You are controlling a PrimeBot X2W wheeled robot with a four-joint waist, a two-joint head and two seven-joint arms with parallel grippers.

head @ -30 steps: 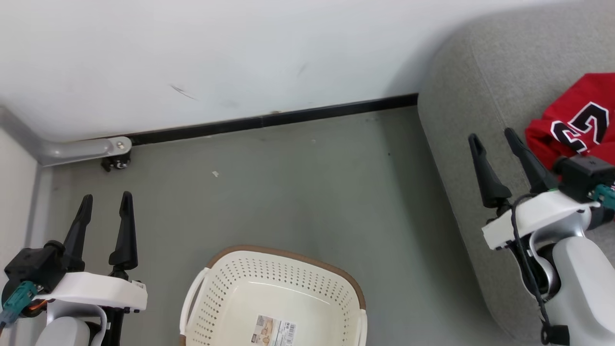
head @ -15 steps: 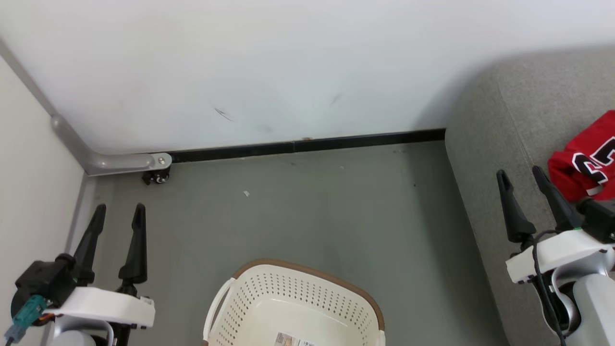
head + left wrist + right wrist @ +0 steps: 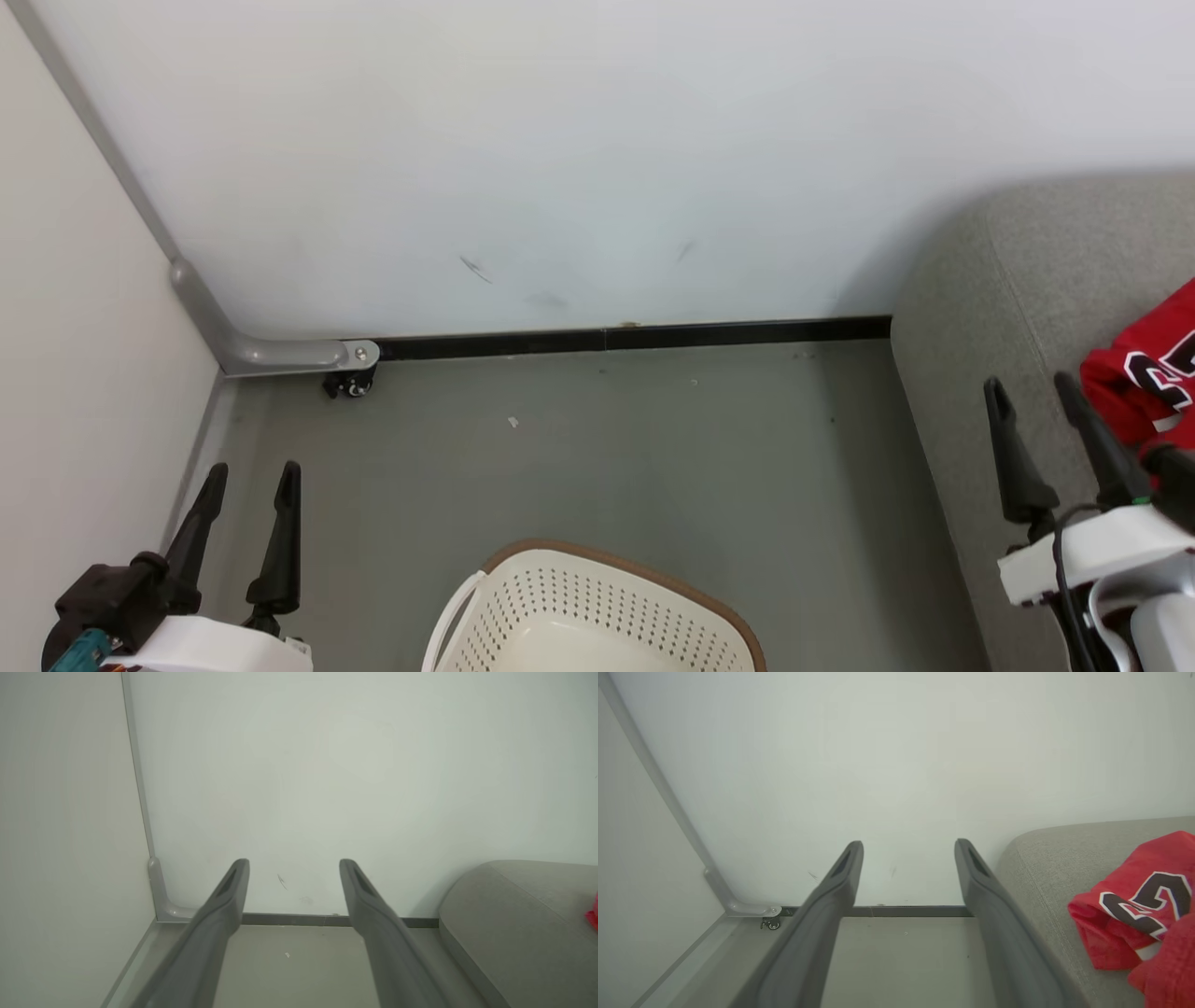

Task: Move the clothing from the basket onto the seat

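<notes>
**Hazards, left to right**

- The left gripper point(image 3: 254, 471) hangs released with its jaws spread wide and nothing between them. It is near the side wall point(image 3: 84, 373). A swing further left would probably strike that wall.
- The laundry basket point(image 3: 597, 602) stands on the grey floor point(image 3: 607, 448) between the two arms, with only its far part inside the head view. That part holds no garment. The remainder is cut off at the bottom edge, so a leftover item cannot be ruled out from here. Ending the task on this evidence alone risks leaving clothing behind.
- The right gripper point(image 3: 1029, 383) is likewise released and empty, and it is poised over the left end of the grey sofa point(image 3: 971, 448).
- The red clothing point(image 3: 1134, 383) lies on the sofa seat, just beside the right gripper's fingers. In the right wrist view the clothing point(image 3: 1125, 914) shows a black, white-edged number and two bunched red folds. Whether both garments are there cannot be told. A sideways or withdrawing move of the right arm could snag the loose fabric and drag it towards the sofa's rounded edge.

**Change from the earlier frames**

- The whole head view has shifted, which is a camera movement and not a movement of the objects.
- More white wall is in frame. The black skirting, the basket and both grippers sit lower in it.
- The label on the basket floor has passed out at the bottom edge.
- Less of the red clothing is in frame at the right edge.
- Both grippers remain fully spread and empty, as before.
</notes>
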